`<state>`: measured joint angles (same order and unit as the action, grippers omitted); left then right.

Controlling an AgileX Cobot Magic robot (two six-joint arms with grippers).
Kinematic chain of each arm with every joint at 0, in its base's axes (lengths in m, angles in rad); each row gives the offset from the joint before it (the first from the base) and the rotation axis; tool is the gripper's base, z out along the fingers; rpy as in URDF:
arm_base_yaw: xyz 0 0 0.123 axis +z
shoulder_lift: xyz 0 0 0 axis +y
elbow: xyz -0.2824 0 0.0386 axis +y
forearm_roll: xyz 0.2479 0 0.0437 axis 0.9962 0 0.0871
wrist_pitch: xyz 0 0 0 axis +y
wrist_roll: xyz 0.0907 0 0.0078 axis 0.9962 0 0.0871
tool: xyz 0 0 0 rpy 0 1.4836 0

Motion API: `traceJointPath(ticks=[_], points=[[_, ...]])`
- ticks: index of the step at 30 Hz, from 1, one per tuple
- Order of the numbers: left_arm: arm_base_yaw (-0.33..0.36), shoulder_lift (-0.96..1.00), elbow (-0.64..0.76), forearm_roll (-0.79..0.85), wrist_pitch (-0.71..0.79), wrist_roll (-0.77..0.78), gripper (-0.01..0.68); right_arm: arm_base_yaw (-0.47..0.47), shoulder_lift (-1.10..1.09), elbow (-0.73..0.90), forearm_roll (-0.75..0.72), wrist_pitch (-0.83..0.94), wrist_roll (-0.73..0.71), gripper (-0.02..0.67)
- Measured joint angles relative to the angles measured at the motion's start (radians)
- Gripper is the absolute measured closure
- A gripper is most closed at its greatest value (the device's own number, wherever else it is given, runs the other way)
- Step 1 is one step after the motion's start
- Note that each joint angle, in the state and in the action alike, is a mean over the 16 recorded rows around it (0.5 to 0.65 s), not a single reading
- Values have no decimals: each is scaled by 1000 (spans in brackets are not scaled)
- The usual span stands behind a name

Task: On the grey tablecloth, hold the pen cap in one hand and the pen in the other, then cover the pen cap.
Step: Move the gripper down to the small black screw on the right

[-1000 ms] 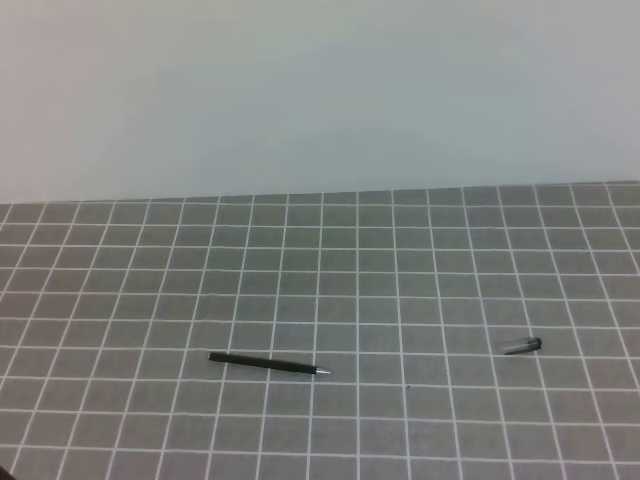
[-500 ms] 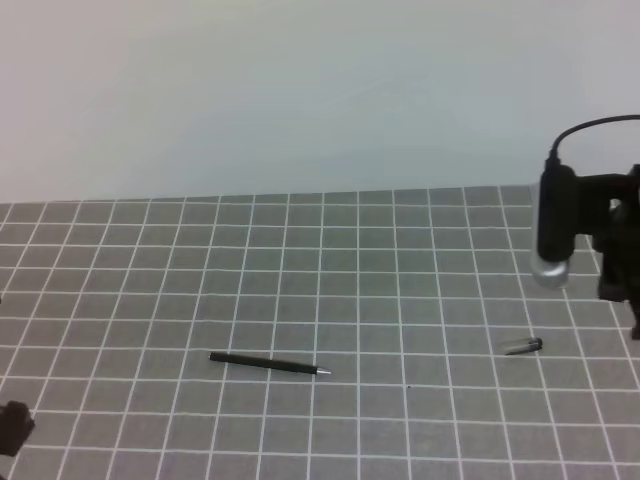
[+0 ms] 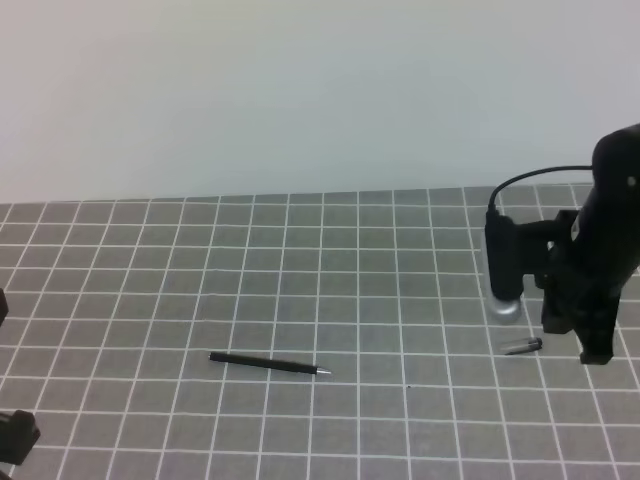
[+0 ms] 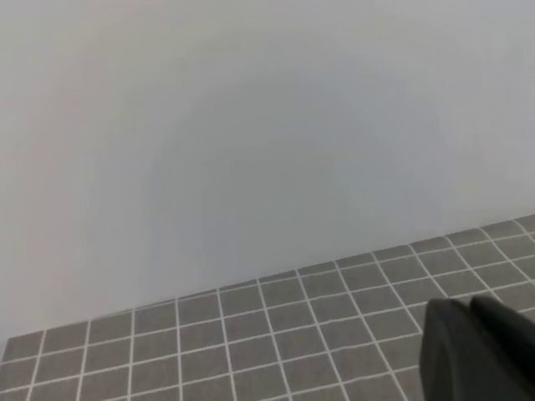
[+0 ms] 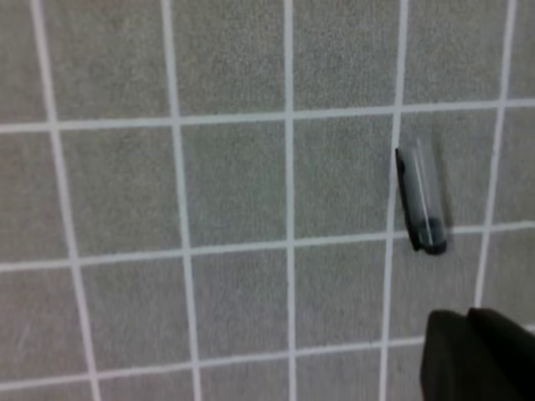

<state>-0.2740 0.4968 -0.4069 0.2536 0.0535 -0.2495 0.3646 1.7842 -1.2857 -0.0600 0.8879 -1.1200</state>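
Exterior high view first, from the left edge: a dark piece of the left arm (image 3: 15, 436) pokes in at the bottom corner over the grey tablecloth (image 3: 150, 260), and its jaws are out of that picture. The left gripper (image 4: 476, 351) shows only as a dark blurred lump at the lower right of the left wrist view, its two tips close together and holding nothing.

Further right, in the left-centre of the cloth, the pen (image 3: 268, 363) lies flat and alone. Its long axis runs almost left to right, sloping slightly toward the near edge, with the black blunt end on the left and the small silvery tip pointing right. It spans about three grid squares.

Well to the right lies the pen cap (image 3: 523, 346), also flat on the cloth, its axis near left-to-right with the dark end on the right and slightly farther back. In the right wrist view the cap (image 5: 421, 200) runs nearly top to bottom, alongside a white grid line, with the dark end at the bottom.

The right gripper (image 3: 580, 335) hangs just beside and above the cap, on its right, with the wrist camera's silver-tipped cylinder (image 3: 503, 265) over the cap's left. Nothing is in its grasp; how wide the jaws stand cannot be told.
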Motion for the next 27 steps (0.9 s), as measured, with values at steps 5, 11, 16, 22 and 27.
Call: traceJointPath(ticks=[5, 11, 16, 22, 27], points=[[0, 0, 0, 3, 0, 0, 676, 0, 42, 0, 4, -36, -3, 411], [0, 0, 0, 7, 0, 1, 676, 0, 77, 0, -2, -80, -25, 290], [0, 0, 0, 7, 0, 3, 676, 0, 106, 0, -11, -104, -58, 256], [0, 0, 0, 7, 0, 5, 676, 0, 142, 0, -23, -118, -91, 256], [0, 0, 0, 7, 0, 6, 676, 0, 167, -1, -32, -123, -106, 257]])
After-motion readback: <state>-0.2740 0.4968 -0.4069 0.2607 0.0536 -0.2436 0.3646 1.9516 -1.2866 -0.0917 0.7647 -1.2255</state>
